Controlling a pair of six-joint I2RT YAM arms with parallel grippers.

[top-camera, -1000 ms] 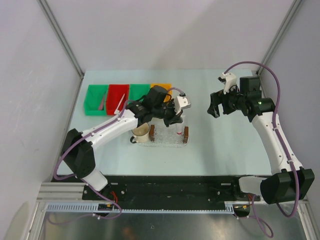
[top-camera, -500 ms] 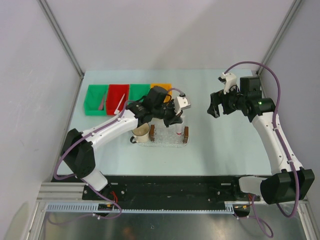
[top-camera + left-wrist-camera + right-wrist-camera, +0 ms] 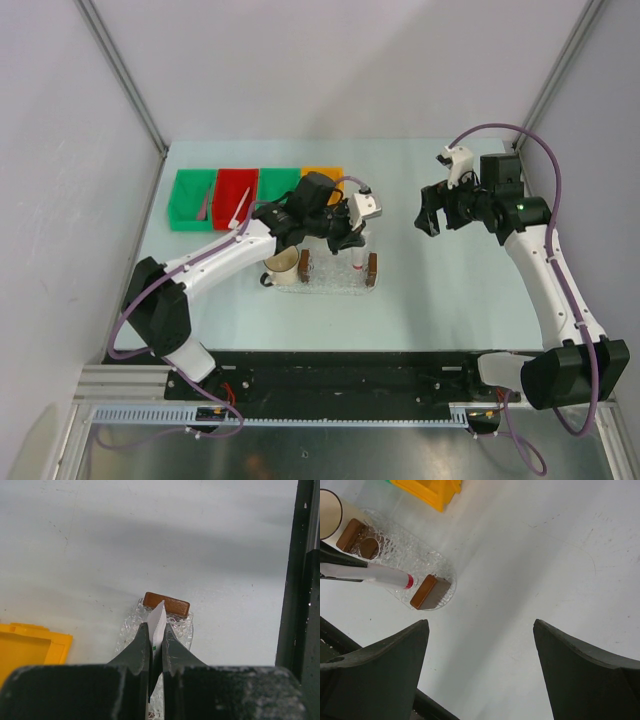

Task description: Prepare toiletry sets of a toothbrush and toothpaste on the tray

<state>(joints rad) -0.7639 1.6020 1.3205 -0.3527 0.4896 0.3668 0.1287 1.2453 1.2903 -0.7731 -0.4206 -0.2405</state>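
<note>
— Looking for change: has anything moved in the last second?
— Nothing. Both arms sit as they were. The tray (image 3: 340, 286) lies near the table's centre. The left gripper (image 3: 352, 238) hangs over its 3 o'clock half, jaws pinched narrow on the toothpaste (image 3: 385, 575), whose cap points at the 3 o'clock brown block (image 3: 429, 592). The right gripper (image 3: 428, 212), at 2 o'clock of the tray, stands wide and empty.
— Meaning?
— I judge the tube is not yet released.
— Toothbrush? Writing?
— No toothbrush that I can make out on the tray, and no legible print.
</note>
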